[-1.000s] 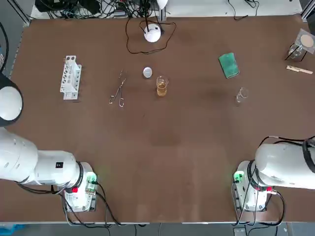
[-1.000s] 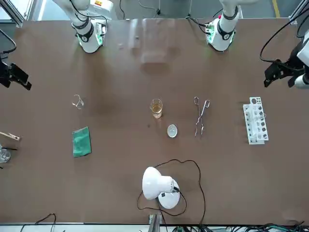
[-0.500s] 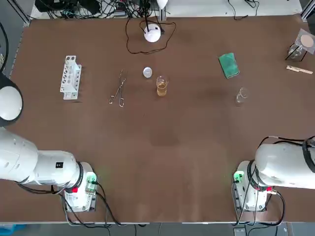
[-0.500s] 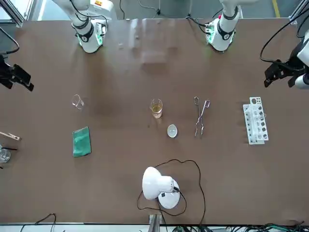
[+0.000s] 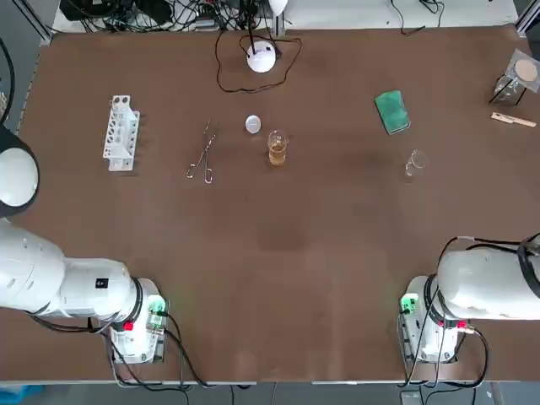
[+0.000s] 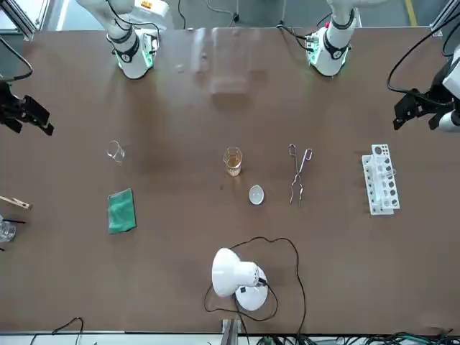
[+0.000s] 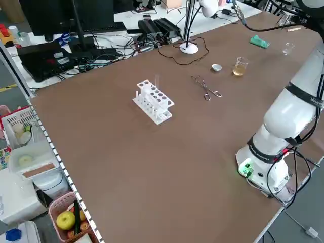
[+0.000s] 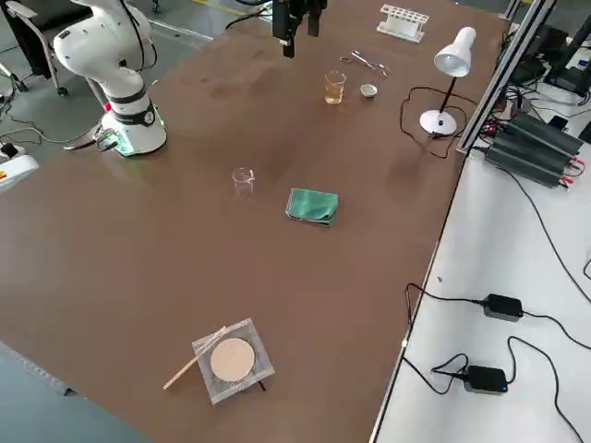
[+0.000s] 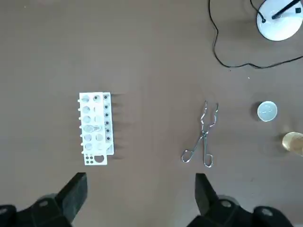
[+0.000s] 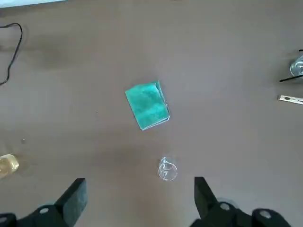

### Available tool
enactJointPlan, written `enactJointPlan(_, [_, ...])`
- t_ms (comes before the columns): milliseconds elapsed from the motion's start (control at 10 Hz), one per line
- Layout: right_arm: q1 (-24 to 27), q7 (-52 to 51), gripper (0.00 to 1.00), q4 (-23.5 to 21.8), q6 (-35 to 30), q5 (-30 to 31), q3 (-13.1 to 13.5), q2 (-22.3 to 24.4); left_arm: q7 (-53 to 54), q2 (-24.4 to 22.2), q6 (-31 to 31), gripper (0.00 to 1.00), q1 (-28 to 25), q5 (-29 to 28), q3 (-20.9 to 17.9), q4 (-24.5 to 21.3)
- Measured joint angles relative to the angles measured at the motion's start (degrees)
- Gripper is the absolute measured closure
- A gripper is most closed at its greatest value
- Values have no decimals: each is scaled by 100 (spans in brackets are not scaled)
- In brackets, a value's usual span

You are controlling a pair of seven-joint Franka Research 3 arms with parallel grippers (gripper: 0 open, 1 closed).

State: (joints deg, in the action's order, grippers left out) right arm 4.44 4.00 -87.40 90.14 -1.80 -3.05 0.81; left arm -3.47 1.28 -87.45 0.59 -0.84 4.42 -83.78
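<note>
The left gripper (image 9: 139, 187) hung above the left part of the table (image 5: 295, 253), spread wide and holding nothing. The white test-tube rack (image 5: 121, 132) lay at roughly 10 o'clock from it, with metal tongs (image 5: 202, 154) at the rack's 3 o'clock. The right gripper (image 10: 139, 187) hovered spread and empty too. A small clear beaker (image 5: 413, 163), seemingly empty, stood at about its 1 o'clock, and the green cloth (image 5: 392, 111) lay at the beaker's 11.

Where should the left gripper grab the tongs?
At the narrow crossing near the pivot, straight from above. The tongs lie flat on the table, rings on the robot's side, tips away; rings and tips both splay wider. The left gripper, open and high above, would likely close best across that crossing.
</note>
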Motion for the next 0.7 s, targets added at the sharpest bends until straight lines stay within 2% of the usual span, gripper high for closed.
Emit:
enactJointPlan(100, [-393,0,0,0,4,1,394,0,0,0,0,0,2,0,3,0])
enactJointPlan(200, [-558,0,0,0,5,1,539,-2,0,0,0,0,4,0,8,0])
enactJointPlan(700, [-612,0,0,0,14,1,595,-11,0,0,0,0,5,0,9,0])
